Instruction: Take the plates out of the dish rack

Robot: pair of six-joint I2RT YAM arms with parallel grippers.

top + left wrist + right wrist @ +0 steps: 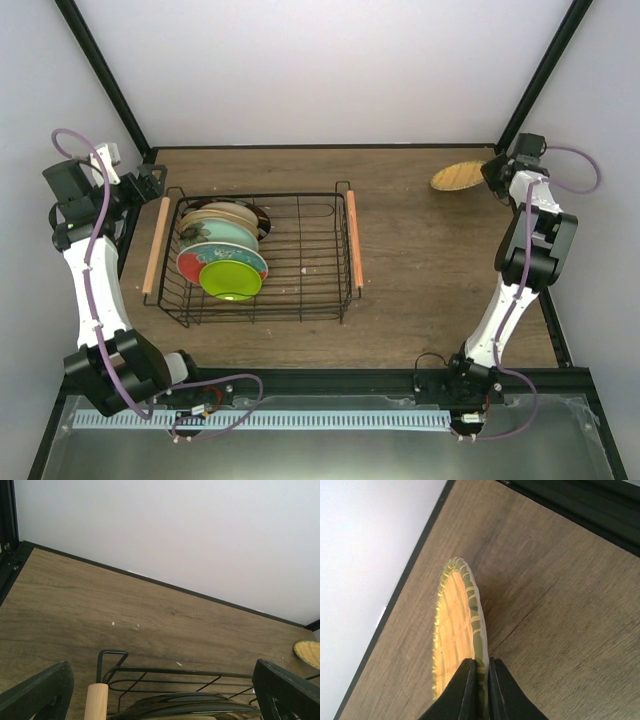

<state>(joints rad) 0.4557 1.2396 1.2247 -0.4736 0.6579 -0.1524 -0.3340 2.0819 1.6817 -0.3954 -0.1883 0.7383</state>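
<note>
Right jaws pinch the rim of the orange gridded plate (455, 625), shut narrow on its edge.
On the surface (420, 290), the dish rack (300, 262) sits at left with the other plates (222, 240) stacked inside; the orange plate hangs tilted over the far right corner, well apart. Advice: level it, lower until it rests, then release. Left jaws stand wide and empty beside the rack's wooden handle (96, 702).
</note>
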